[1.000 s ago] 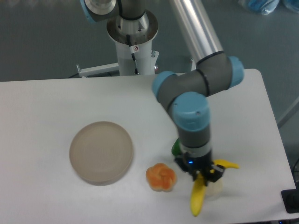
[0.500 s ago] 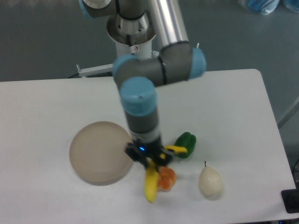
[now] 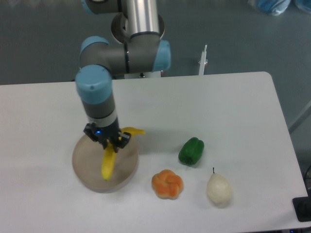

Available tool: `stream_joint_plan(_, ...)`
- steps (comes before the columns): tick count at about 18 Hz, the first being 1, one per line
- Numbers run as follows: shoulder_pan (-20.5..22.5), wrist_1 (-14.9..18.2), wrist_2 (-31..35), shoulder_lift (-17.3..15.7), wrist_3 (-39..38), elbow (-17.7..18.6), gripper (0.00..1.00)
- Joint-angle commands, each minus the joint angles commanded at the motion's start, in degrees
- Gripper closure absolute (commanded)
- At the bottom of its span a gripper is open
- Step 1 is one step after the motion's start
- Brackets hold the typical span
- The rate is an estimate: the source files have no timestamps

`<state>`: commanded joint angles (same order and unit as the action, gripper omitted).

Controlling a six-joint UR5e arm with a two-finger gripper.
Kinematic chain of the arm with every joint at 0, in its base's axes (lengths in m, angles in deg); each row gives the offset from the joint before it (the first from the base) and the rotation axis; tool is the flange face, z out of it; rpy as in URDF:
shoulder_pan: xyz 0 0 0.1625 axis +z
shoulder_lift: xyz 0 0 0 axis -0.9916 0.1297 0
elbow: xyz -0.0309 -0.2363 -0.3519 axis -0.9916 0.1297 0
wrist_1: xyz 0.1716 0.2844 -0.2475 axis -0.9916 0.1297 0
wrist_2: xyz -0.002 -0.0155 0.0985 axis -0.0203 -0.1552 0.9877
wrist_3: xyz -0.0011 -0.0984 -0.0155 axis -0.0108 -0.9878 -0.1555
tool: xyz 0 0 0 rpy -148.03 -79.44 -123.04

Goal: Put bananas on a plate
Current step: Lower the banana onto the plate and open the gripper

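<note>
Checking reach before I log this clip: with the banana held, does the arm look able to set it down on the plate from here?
Probably yes. The end effector holds the banana directly over the plate, and nothing else lies on the dish or stands between them.

A white desk (image 3: 233,107) with rounded corners fills most of the view under even, soft light. Behind the desk lies a dull grey-blue floor (image 3: 39,39). Beyond the desk's far right corner, something pale blue (image 3: 272,6) sits at the top edge.
</note>
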<state>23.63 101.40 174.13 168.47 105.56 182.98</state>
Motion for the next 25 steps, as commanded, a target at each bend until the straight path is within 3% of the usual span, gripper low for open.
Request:
stream_joint_plan(3, -1.8, -0.4, 3.4, 1.8, -1.2, 0.9, 0.71)
stream_joint_plan(8, -2.2, -1.8, 3.9, 3.0, -6.0, 0.8, 0.7)
stream_joint_plan(12, -3.0, -2.2, 6.1, 4.7, -5.2, 1.1, 0.7)
stream_joint_plan(25, -4.0, -3.0, 6.6, 5.8, -5.4, 1.4, 0.67)
